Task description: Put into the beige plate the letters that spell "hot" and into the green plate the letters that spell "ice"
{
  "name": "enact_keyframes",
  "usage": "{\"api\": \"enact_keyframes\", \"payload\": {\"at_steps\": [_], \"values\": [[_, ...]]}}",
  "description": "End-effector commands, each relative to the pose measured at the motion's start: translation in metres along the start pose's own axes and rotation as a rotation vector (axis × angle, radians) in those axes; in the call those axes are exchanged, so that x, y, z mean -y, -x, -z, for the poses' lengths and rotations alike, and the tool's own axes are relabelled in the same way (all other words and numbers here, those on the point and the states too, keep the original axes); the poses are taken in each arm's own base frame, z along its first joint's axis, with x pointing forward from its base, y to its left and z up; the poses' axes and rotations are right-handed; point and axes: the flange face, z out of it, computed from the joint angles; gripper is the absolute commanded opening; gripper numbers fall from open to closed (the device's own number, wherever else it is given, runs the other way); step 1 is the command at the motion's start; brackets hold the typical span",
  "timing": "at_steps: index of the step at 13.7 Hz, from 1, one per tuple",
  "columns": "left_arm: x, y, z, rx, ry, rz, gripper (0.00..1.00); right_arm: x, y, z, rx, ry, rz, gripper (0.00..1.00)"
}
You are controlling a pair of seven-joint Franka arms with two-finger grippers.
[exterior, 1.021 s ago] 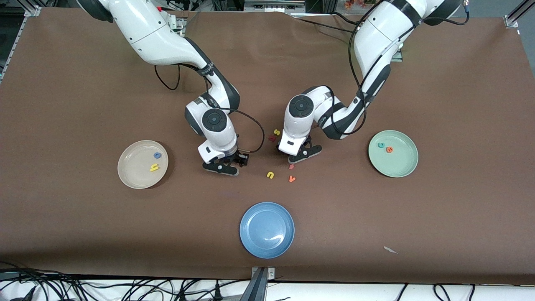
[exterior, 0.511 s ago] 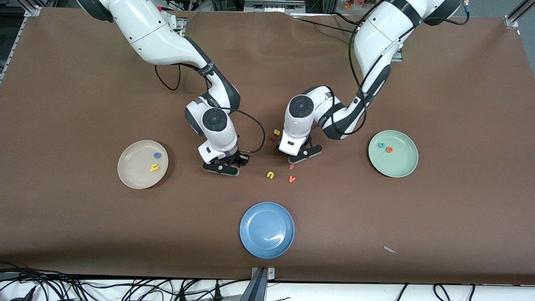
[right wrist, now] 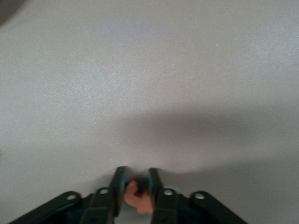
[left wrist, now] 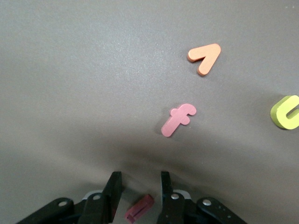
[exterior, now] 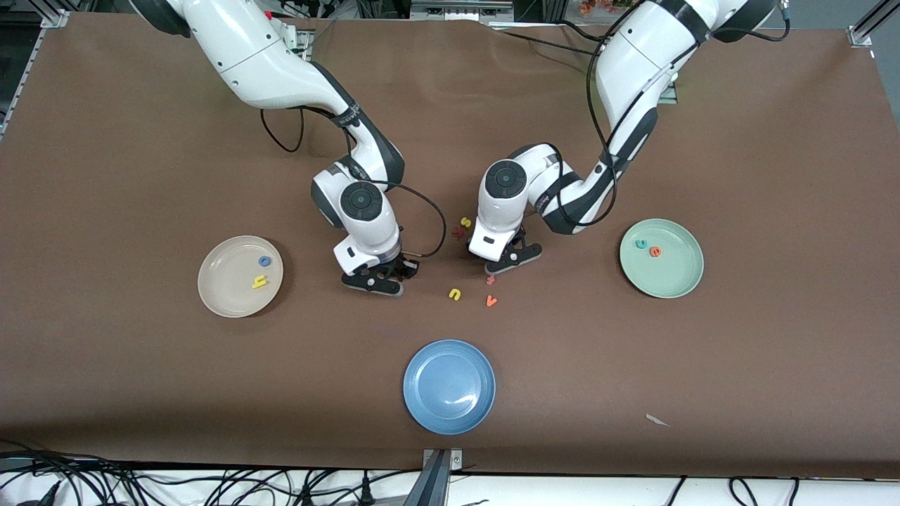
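The beige plate [exterior: 225,295] toward the right arm's end holds the blue o [exterior: 264,261] and the yellow h [exterior: 259,282]. The green plate [exterior: 678,277] toward the left arm's end holds the teal c [exterior: 640,244] and the orange e [exterior: 655,251]. My right gripper [exterior: 380,279] [right wrist: 136,171] is low at the table beside the beige plate, shut on the orange t [right wrist: 135,196]. My left gripper [exterior: 512,258] [left wrist: 139,176] is down at the table, open, with the dark red i [left wrist: 138,208] lying between its fingers, apart from both.
The reddish f [exterior: 491,280] [left wrist: 178,119], the orange v [exterior: 491,301] [left wrist: 204,57] and the yellow u [exterior: 455,294] [left wrist: 286,112] lie just nearer the camera than the left gripper. The yellow s [exterior: 465,222] lies between the arms. A blue plate [exterior: 448,386] sits near the front edge.
My right gripper's fingers have closed on the orange t. Both arms have stayed almost in place, and the left gripper's fingers have kept their gap.
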Motion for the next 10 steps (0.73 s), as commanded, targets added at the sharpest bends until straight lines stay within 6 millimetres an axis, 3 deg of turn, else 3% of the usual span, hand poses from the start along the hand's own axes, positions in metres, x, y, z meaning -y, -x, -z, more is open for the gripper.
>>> {"api": "enact_keyframes", "payload": {"at_steps": [1,5,8,10], "values": [[0.006,0.009,0.006,-0.017,-0.041,-0.036,0.41,0.001,0.002,-0.011,-0.006,0.021,0.000,0.14],[0.000,0.024,0.014,0.006,-0.050,-0.045,0.41,-0.003,-0.005,-0.006,-0.021,0.026,0.029,0.12],[-0.003,0.024,0.016,0.006,-0.041,-0.030,0.39,-0.005,-0.009,-0.001,-0.025,0.024,0.027,0.12],[0.001,0.015,0.015,0.006,-0.041,-0.017,0.39,-0.006,-0.010,0.000,-0.025,0.022,0.018,0.17]]}}
